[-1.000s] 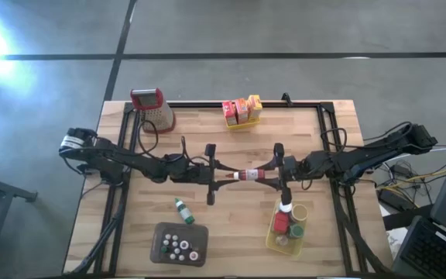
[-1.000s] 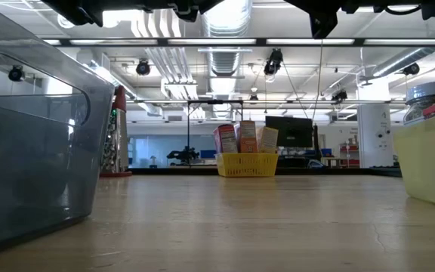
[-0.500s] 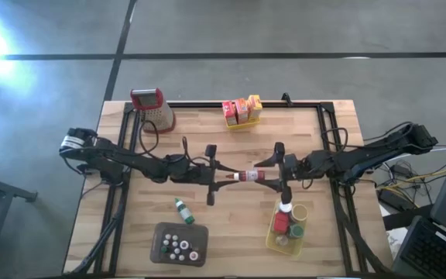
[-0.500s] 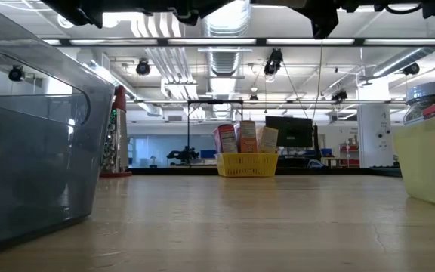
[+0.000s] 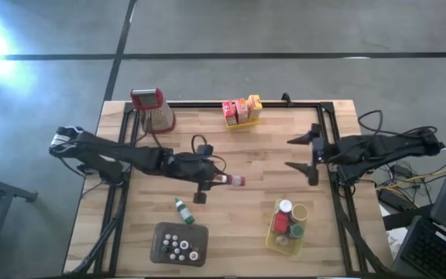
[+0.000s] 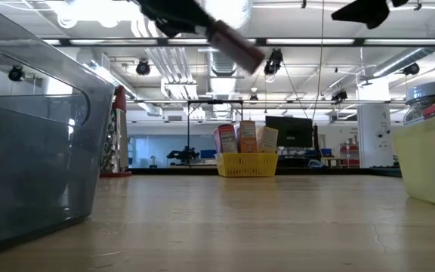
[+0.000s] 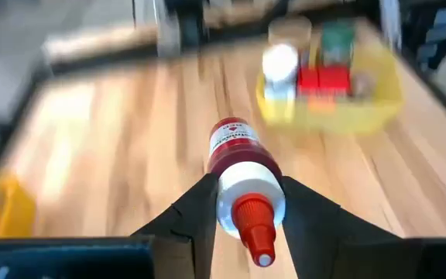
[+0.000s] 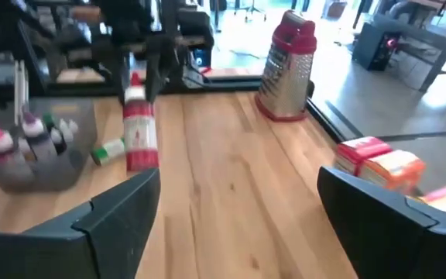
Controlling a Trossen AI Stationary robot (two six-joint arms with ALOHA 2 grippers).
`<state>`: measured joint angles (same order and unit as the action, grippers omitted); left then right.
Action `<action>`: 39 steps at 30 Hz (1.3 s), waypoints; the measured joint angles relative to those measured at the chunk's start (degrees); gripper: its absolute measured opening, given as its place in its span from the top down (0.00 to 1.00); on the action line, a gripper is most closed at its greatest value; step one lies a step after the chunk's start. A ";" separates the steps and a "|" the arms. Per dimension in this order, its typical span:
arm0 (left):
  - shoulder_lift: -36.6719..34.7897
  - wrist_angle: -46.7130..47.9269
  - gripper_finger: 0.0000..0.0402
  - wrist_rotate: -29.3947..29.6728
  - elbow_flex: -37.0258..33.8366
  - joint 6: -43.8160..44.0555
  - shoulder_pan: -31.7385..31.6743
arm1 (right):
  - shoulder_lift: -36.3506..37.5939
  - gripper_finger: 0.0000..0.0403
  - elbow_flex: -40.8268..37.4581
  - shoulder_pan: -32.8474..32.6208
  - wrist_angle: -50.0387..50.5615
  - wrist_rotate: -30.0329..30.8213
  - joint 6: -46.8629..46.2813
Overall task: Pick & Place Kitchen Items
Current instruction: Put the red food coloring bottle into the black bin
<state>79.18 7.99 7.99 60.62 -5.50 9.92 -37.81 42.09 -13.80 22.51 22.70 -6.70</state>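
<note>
One second ago both grippers met at the middle of the table and held the same red bottle between them, one at each end. Now the right gripper has let go and has moved back toward the 3 o'clock side of the table. Its two fingers stand wide apart with nothing between them.

The left gripper has kept the bottle and has carried it a little toward 6 o'clock and to the left. Its fingers are clenched on the white neck of the bottle, just below the red cap, as the left wrist view shows. The red body of the bottle sticks out past the fingertips, toward 3 o'clock in the high view. In the low view the bottle hangs tilted, high above the table top.

The other things have not moved. A small green-capped bottle lies on the wood at about 7 o'clock from the held bottle, near it but not touching. The grey tray with tiny bottles is at the near edge, at 7 o'clock of the table. The yellow basket with jars and a red block is at 5 o'clock. Another yellow basket with small boxes stands at 12 o'clock, and the metal grater at 11 o'clock.
</note>
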 joint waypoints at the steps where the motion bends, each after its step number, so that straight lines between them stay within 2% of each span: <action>1: -0.02 5.52 0.68 -0.04 2.07 1.61 0.12 | 1.15 0.14 0.39 0.00 2.06 -0.02 0.76; 3: -0.05 16.45 0.68 -0.67 6.14 4.35 0.30 | 3.15 0.12 1.02 0.00 4.56 -0.01 1.79; 7: 0.00 32.42 0.68 -3.41 13.70 8.73 1.01 | 6.66 0.10 1.37 -0.02 4.45 -0.03 2.27; 11: 0.02 42.29 0.68 -5.70 19.33 13.26 2.20 | 8.86 0.12 1.40 -0.02 4.32 -0.09 2.47; 14: 0.02 47.00 0.68 -5.77 21.97 15.71 3.51 | 10.17 0.14 1.57 -0.02 6.04 -0.06 6.16; 16: 0.02 48.82 0.68 -5.80 22.67 18.08 4.34 | 11.27 0.15 1.77 -0.04 9.61 0.09 7.90; 18: 0.02 48.78 0.68 -6.42 22.71 21.05 5.05 | 12.50 0.17 1.77 -0.07 13.88 2.70 6.62; 21: 0.22 49.14 0.68 -8.24 22.58 24.30 6.21 | 14.47 0.20 1.77 -0.04 21.01 9.88 0.45; 23: 0.53 49.10 0.68 -9.31 22.57 25.29 7.00 | 15.69 0.21 1.77 -0.04 24.95 12.26 -4.07; 27: 0.57 49.03 0.68 -10.19 22.49 26.74 8.73 | 17.41 0.25 1.77 -0.04 29.64 11.97 -6.56; 32: 0.77 49.10 0.68 -10.23 22.60 27.97 10.44 | 18.11 0.29 1.77 -0.04 30.16 11.97 -1.52; 39: 3.74 49.15 0.68 -10.16 24.65 24.58 12.84 | 17.65 0.34 1.77 -0.04 30.04 11.84 4.22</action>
<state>82.92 57.14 -2.17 85.27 19.08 22.76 -20.16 43.86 -13.85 52.55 34.54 -2.48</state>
